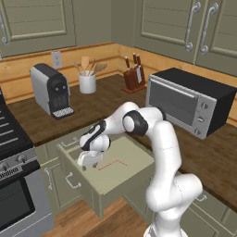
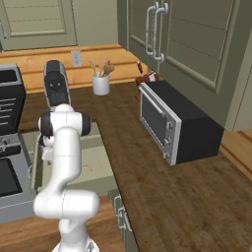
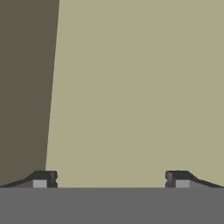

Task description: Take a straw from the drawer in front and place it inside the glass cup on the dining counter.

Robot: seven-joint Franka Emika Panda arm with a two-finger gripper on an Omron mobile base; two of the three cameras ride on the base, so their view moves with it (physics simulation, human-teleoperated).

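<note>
Your pincer (image 3: 111,179) hangs spread wide inside the open drawer (image 1: 134,173), empty, beside the red straw (image 1: 113,163).

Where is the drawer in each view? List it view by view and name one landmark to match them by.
Left base view: the drawer stands pulled open at lower centre, below the worktop edge, under the arm's hand.
Right base view: centre left, partly behind the white arm.
Hand view: its pale floor spans centre and right, with a darker wall at left.
Shared landmark: the white utensil crock, in both base views.
</note>
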